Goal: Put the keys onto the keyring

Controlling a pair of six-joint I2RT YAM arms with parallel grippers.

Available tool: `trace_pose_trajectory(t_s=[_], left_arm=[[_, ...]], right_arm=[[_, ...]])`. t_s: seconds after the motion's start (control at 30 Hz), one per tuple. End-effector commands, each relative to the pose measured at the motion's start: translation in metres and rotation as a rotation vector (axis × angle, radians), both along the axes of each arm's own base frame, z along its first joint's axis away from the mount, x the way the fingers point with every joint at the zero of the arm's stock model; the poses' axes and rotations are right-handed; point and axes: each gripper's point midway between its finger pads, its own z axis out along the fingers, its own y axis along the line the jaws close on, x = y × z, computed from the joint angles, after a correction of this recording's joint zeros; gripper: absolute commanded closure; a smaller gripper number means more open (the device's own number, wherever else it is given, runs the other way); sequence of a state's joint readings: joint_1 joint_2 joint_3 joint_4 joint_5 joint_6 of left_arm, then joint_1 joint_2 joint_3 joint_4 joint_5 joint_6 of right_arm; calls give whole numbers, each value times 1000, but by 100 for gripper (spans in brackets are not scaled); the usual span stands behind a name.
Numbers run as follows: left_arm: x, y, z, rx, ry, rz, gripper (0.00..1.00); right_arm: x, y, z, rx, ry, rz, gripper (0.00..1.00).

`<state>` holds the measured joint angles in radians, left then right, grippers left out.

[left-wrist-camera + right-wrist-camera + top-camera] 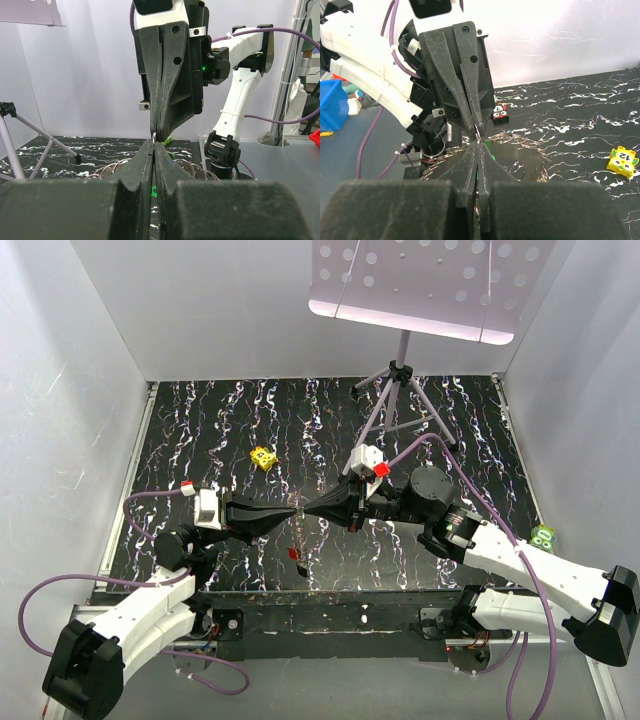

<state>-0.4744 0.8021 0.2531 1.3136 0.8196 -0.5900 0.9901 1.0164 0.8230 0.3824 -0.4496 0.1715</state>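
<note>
My left gripper (291, 512) and right gripper (311, 508) meet tip to tip above the front middle of the black marbled table (450, 440). Both are shut. In the right wrist view a thin silvery wire, the keyring (478, 133), runs edge-on inside the right gripper (479, 144) and reaches the left fingertips. In the left wrist view a green key head (153, 191) shows in the slit of the left gripper (154, 143), with another green bit (168, 141) beside the tips. I cannot tell exactly how the key sits. No other keys show.
A yellow block (263, 457) lies behind the grippers and shows at the right in the right wrist view (623, 161). A red block (293, 553) lies below the tips. A green block (543, 536) sits at the right edge. A grey tripod stand (400, 390) is at the back. Several silvery wire loops (512, 138) lie under the fingertips.
</note>
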Motion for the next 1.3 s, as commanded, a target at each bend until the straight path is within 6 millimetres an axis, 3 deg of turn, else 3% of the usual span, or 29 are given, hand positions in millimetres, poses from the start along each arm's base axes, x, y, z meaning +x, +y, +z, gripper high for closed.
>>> trace_pose_trajectory(t_s=[0.0, 1.27], left_arm=[[-14, 9, 21, -71, -124, 6, 100], [-14, 6, 16, -55, -112, -14, 100]], right_arm=[[6, -3, 32, 84, -70, -33, 99], [6, 4, 39, 93, -127, -8, 99]])
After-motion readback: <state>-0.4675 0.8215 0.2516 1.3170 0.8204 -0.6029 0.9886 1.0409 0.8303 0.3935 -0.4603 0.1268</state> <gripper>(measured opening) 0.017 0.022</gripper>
